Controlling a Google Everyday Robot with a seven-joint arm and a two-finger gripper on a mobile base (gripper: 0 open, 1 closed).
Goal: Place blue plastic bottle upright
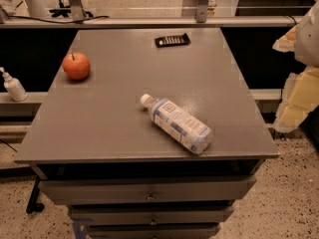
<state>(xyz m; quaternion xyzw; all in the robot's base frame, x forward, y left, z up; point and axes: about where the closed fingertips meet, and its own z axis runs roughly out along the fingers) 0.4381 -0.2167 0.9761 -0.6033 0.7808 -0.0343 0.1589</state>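
The blue plastic bottle (pixel 177 124) is clear with a pale blue-and-white label. It lies on its side on the grey table top (pixel 99 118), near the front right. Its white cap (pixel 146 99) points to the back left and its base is near the front edge. My gripper (pixel 299 78) shows as a pale, yellowish shape at the right edge of the view. It is off the table's right side, well apart from the bottle, and holds nothing that I can see.
A red apple (pixel 76 65) sits at the table's back left. A flat black object (pixel 172 40) lies at the back centre. A small white pump bottle (pixel 13 86) stands on a ledge left of the table. Drawers (pixel 149 189) are below the front edge.
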